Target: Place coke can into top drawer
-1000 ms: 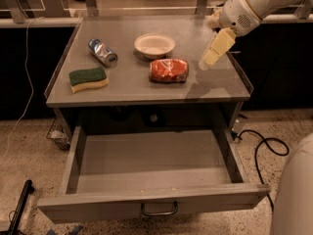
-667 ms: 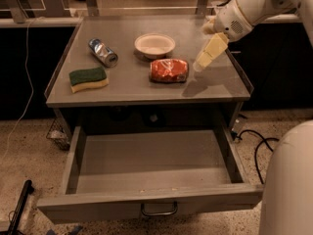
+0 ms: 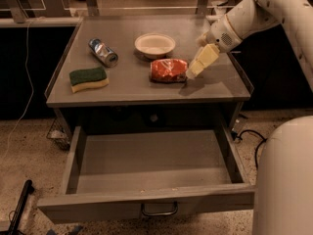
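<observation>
The coke can (image 3: pixel 168 70), red-orange and dented, lies on its side on the cabinet top (image 3: pixel 127 84), right of centre. My gripper (image 3: pixel 199 65) hangs just to the can's right, its cream fingertips close to the can's right end. The top drawer (image 3: pixel 151 164) stands pulled out wide below the cabinet top, its inside bare, with a curved metal handle (image 3: pixel 159 210) on its front.
A silver-and-blue can (image 3: pixel 103 52) lies on its side at the back left. A green and yellow sponge (image 3: pixel 88 78) sits at the front left. A white bowl (image 3: pixel 155 45) stands behind the coke can. A cable (image 3: pixel 252 143) runs on the floor at right.
My gripper has moved left and down, from beside the cabinet's right edge to right next to the coke can. The can and the drawer have not moved.
</observation>
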Robot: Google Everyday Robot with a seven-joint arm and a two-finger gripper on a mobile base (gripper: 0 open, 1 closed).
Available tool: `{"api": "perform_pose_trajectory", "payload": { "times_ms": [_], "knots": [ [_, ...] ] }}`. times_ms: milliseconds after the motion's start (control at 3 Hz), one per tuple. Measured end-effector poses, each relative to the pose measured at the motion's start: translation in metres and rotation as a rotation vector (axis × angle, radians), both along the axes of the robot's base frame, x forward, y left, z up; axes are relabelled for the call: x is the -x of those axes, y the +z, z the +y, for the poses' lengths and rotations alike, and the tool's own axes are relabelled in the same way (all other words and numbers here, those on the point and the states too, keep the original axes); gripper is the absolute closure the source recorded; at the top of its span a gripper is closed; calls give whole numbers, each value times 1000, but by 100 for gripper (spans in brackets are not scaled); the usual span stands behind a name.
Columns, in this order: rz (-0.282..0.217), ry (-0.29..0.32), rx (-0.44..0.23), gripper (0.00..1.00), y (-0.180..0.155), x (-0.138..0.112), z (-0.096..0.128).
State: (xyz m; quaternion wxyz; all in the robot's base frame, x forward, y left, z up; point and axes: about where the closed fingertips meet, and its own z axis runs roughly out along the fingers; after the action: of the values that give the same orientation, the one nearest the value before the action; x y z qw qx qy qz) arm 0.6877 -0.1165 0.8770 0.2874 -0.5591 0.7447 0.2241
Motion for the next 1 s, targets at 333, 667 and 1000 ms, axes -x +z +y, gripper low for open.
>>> {"api": "perform_pose_trajectory", "payload": {
  "times_ms": [333, 667, 1000],
  "knots": [
    [16, -3, -22, 0, -12, -4, 8],
    [33, -1, -38, 0, -22, -6, 20],
    [59, 2, -56, 0, -32, -1, 38]
  ]
}}
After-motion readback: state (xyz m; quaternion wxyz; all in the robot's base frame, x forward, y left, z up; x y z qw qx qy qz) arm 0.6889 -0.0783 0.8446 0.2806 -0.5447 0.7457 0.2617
